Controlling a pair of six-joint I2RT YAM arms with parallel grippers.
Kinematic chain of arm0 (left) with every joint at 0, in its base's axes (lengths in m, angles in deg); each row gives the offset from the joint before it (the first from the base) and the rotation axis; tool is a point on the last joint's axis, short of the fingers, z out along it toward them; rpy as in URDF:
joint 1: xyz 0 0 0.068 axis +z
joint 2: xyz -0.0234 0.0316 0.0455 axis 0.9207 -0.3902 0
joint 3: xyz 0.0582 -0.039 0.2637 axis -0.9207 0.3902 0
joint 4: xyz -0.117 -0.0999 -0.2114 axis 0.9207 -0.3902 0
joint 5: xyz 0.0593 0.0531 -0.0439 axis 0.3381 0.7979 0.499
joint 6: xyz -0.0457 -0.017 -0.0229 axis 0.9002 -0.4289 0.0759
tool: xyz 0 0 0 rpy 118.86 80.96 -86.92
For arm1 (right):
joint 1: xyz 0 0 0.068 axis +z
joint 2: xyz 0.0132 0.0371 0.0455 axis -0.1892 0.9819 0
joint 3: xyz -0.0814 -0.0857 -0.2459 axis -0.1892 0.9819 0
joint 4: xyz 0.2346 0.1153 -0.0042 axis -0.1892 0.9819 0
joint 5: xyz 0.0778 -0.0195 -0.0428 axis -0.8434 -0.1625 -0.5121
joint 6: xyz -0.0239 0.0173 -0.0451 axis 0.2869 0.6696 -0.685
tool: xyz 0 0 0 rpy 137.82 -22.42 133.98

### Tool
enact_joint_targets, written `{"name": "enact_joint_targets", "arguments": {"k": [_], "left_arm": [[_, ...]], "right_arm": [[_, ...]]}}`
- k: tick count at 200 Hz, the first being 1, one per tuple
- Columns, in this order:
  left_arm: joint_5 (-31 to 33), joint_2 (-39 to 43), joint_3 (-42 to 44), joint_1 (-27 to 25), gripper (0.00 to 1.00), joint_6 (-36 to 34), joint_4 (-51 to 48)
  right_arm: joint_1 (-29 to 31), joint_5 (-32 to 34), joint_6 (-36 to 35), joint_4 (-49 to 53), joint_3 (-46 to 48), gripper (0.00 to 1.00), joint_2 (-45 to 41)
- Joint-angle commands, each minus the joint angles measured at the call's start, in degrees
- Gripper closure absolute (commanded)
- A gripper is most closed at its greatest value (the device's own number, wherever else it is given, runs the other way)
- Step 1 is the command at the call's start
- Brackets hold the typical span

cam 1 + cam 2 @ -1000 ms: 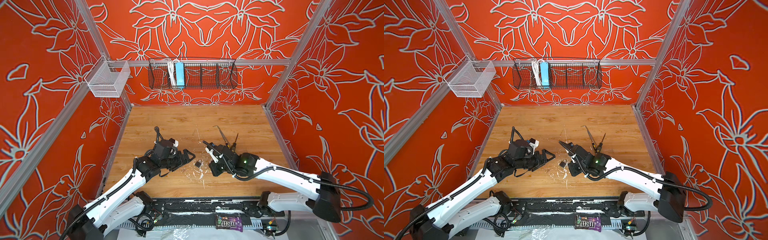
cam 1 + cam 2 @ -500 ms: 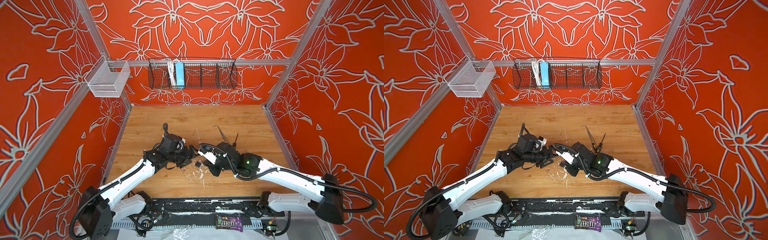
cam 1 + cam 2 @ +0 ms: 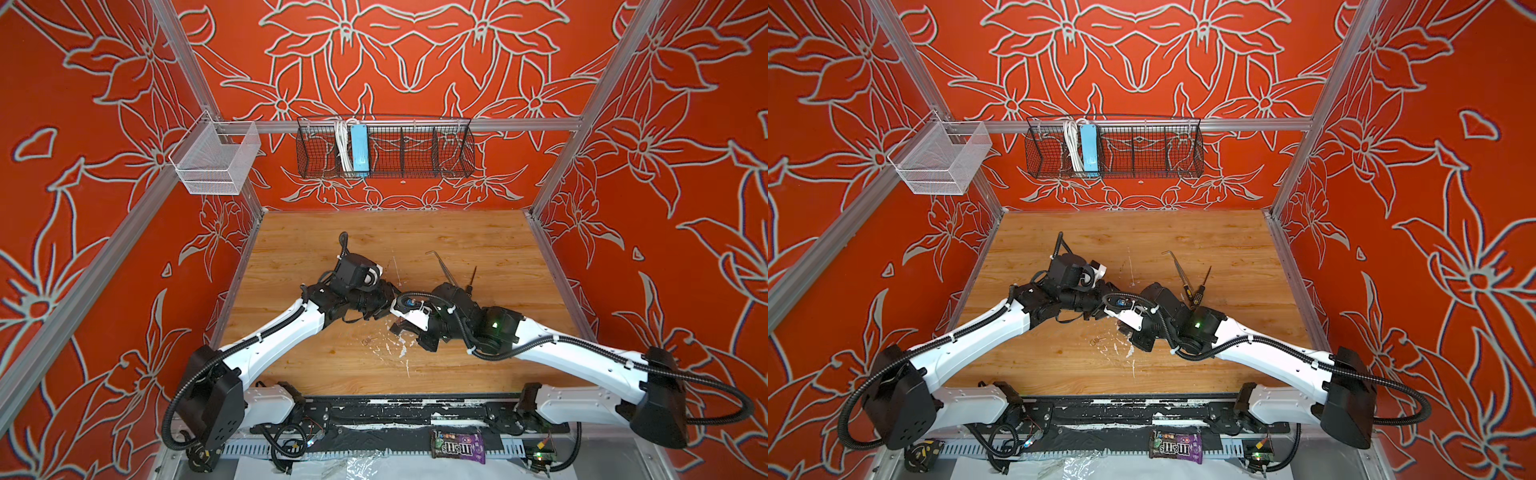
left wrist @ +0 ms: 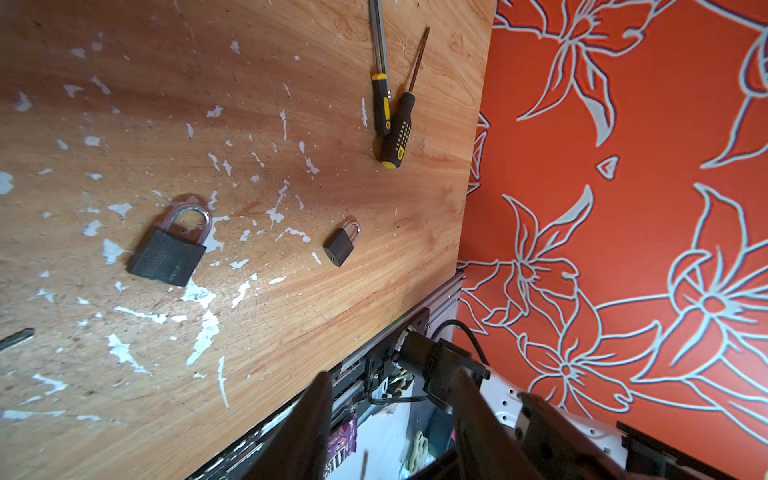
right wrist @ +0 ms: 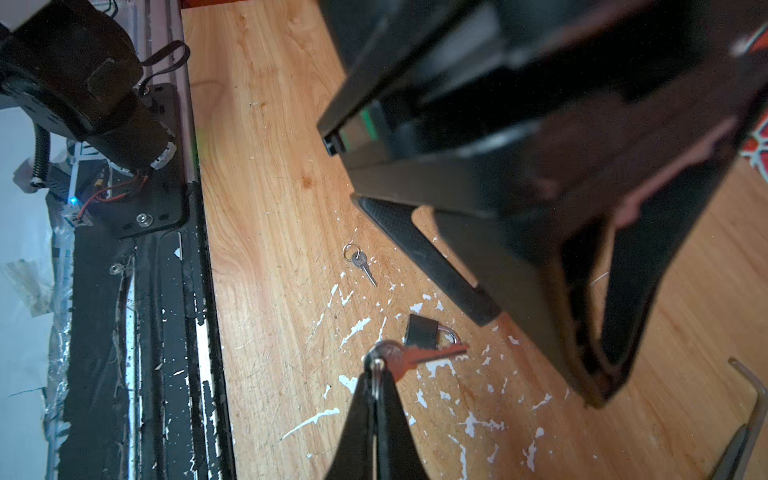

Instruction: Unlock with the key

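Narrowing, the left gripper [image 4: 392, 378] has neared the key [image 5: 428, 355] the right gripper [image 5: 376, 376] pinches.

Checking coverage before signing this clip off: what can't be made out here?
Key in the right hand: teeth blurred, right wrist view.
Padlock beneath it: partly behind the key, keyhole unseen.
Loose key: a speck in both top views, teeth unreadable.
Left hand: fingers blurred, cut by the left wrist view's edge.
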Motion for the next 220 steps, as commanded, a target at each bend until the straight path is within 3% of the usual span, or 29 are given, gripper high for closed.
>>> {"name": "enact_joint_targets", "arguments": {"k": [1, 36, 91, 220], "left_arm": [[-1.96, -1.59, -1.19, -0.07, 0.58, -0.58, -0.42], [-3.61, -3.62, -2.38, -0.07, 0.64, -1.57, -1.42], [-4.64, -3.52, -2.34, -0.07, 0.81, -1.92, -1.95], [-4.57, -2.21, -1.15, -0.07, 0.89, -3.14, -2.74]], "right_arm": [[0.29, -0.77, -4.28, -1.19, 0.18, 1.0, -0.05], [0.28, 0.86, -6.02, -2.07, 0.14, 1.0, -0.29], [0.27, 2.39, -7.55, -1.81, -0.24, 1.0, 0.67], [0.18, 3.89, -9.19, -0.15, -1.66, 1.0, 1.36]]}}
